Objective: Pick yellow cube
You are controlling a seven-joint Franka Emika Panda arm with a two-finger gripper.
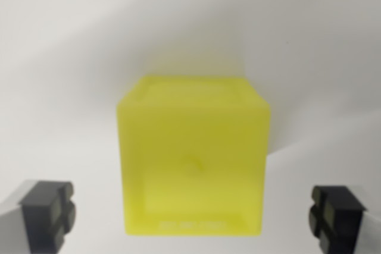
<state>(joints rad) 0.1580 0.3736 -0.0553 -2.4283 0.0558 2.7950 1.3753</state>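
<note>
One pale, bare surface [71, 57] fills the wrist view, blurred and softly shaded toward the upper right. At its centre sits the yellow cube [193, 159], translucent, one face turned to the camera, its recessed top just visible. Faint raised lettering along the cube's lower edge is too blurred to read. The gripper [193, 215] stands wide apart, its dark fingertips [49, 212] flanking the cube at either lower corner, clear of its sides.

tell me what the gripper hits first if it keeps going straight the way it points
Most likely the yellow cube. It sits centred between the open fingers of the gripper, apart from both, so the pads would pass either side of it. Depth is unclear in this blurred wrist view.
</note>
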